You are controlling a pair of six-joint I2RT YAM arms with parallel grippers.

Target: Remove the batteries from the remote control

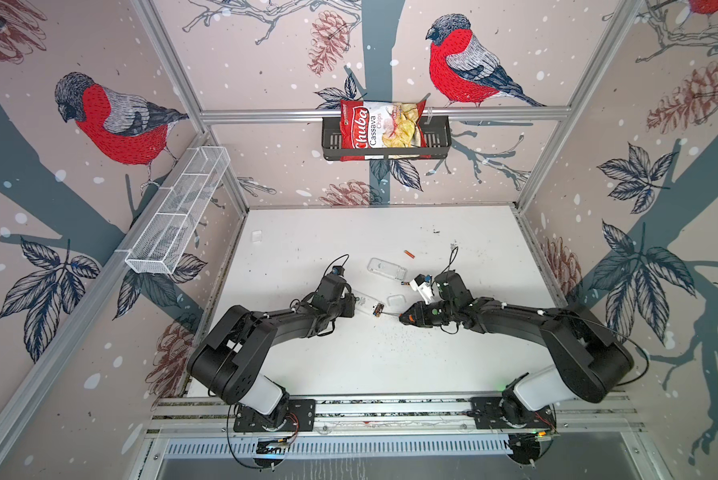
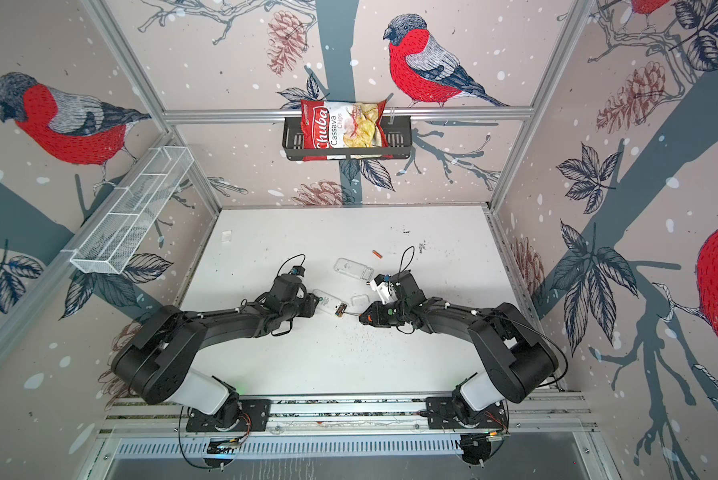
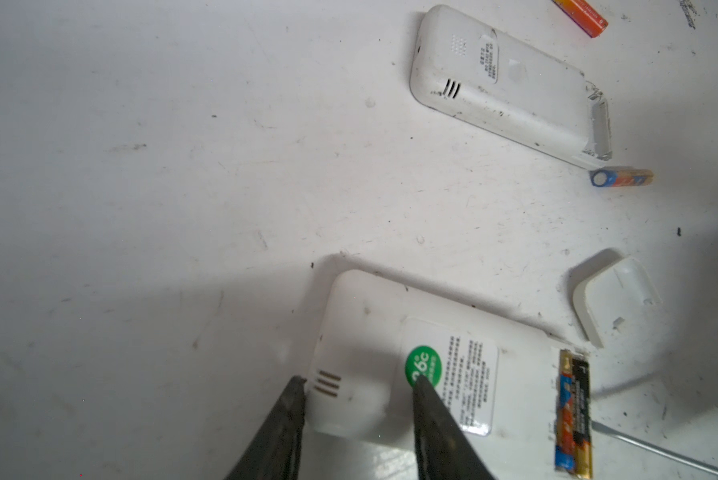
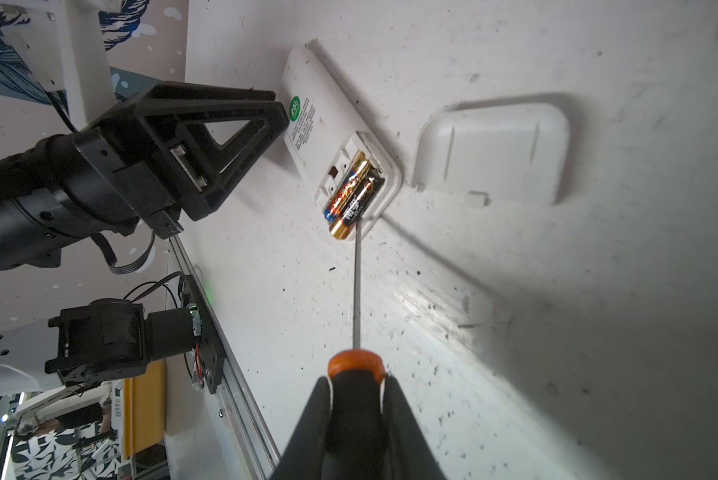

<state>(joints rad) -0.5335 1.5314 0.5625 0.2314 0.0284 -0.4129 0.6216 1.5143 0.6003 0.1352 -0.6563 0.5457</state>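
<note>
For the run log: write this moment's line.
left fingers: hold stickered remote | right fingers: shut on screwdriver, tip at batteries in bay | cover: off | blue-ended battery, orange battery: loose on table

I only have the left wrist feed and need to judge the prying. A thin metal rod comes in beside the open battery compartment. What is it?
Observer: The shaft of a screwdriver; the right gripper is shut on its black and orange handle.
Operator: Where is its tip?
Observer: Against the black battery near its gold end, at the open end of the remote.
Operator: Is that battery out?
Observer: Not out; its gold end juts past the remote's rim, beside the second battery lying in the compartment.
</note>
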